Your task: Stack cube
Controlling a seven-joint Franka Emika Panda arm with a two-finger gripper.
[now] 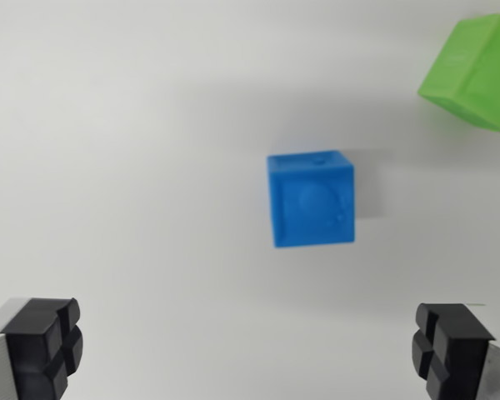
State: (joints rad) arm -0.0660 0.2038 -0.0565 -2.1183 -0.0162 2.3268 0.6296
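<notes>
Blue cube (312,199) sits alone on the white counter (125,150), ahead of the tool (248,350) and a little toward the wrist view's right of the midline between its two black pads. Those pads (42,346) stand wide apart at the bottom corners of the view, with nothing between them, so the tool is fully spread and holds nothing. The cube lies square-on, one face turned toward the camera, its sides roughly in line with the gap, so no long axis matters here. Farther ahead and well off to the wrist view's right, partly cut by the frame's edge, is the green cube (477,73), tilted relative to the blue one and clear apart from it. To my eye, the coming move hinges on shifting forward and slightly right, so the blue cube falls centred between the pads before they come down.
</notes>
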